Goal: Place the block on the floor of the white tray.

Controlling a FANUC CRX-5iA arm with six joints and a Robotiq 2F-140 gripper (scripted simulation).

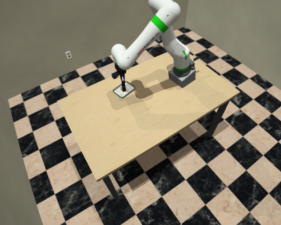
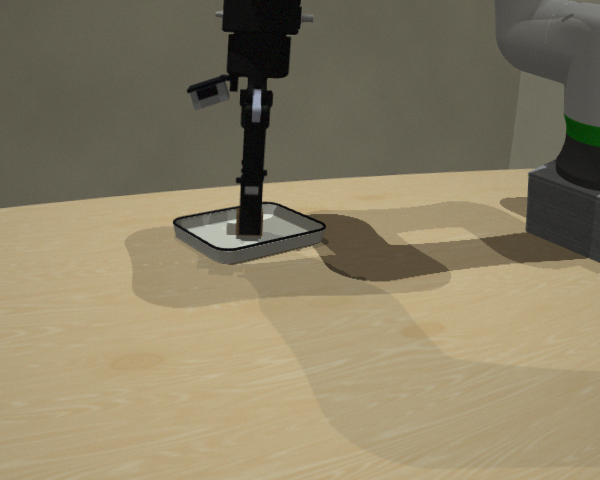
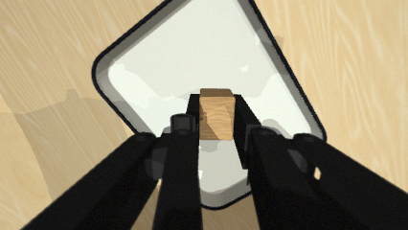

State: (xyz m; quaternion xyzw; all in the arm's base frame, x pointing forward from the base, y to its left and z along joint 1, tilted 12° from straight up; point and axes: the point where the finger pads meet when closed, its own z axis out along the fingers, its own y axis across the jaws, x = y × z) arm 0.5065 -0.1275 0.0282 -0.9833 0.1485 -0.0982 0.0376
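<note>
My pincer (image 3: 216,126) is clamped on the wooden block (image 3: 216,114), pointing straight down inside the white tray (image 2: 295,238). The block sits between my fingertips, low over the tray's floor; whether it touches, I cannot tell.

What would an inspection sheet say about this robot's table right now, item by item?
Surface: light wooden table on dark legs, crossed by the arm's shadows.
Job's things: white tray with a dark rim sits on the table; wooden block is held inside the tray's outline, low at its floor; whether it touches cannot be told.
Clutter: nothing seen.
Grippers: black gripper points straight down into the tray, shut on the wooden block.
Cables: nothing seen.
Surroundings: white arm with green bands on a grey pedestal at the table's far edge; checkered floor; plain walls with a wall outlet.
</note>
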